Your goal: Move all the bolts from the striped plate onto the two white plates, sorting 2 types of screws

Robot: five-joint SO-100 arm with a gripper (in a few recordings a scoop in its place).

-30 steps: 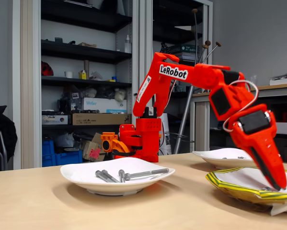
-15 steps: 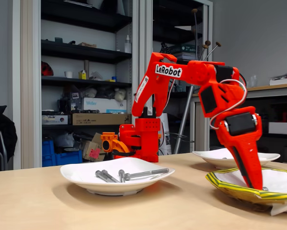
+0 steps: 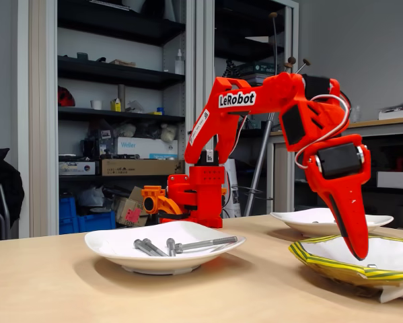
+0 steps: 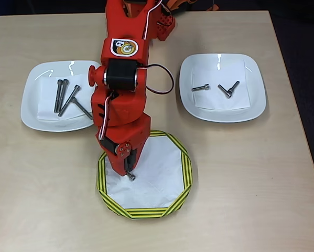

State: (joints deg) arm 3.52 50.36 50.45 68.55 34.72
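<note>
A: Nearest us in the overhead view is the striped plate (image 4: 175, 197), and our gripper (image 4: 129, 173) hangs over its nine o'clock side.

B: We read the jaws as shut above a short bolt (image 4: 131, 177), whose head shows just below the tips. In the fixed view the gripper (image 3: 358, 250) is clear of the plate's rim (image 3: 325, 264), but we judge this bolt is still on the paper. We see no other bolts on the striped paper.

A: Then we're not carrying yet. Farther back, at ten o'clock from the striped plate, the left white plate (image 4: 32, 105) holds four long bolts (image 4: 66, 97). At two o'clock the right white plate (image 4: 253, 84) holds the short bolts (image 4: 215, 89), three as far as we can tell.

B: So next we open, go down and grip this bolt, then swing towards two o'clock, keep height over both rims, and release above the short ones.

A: There's no grip on it yet; we go gently.
</note>
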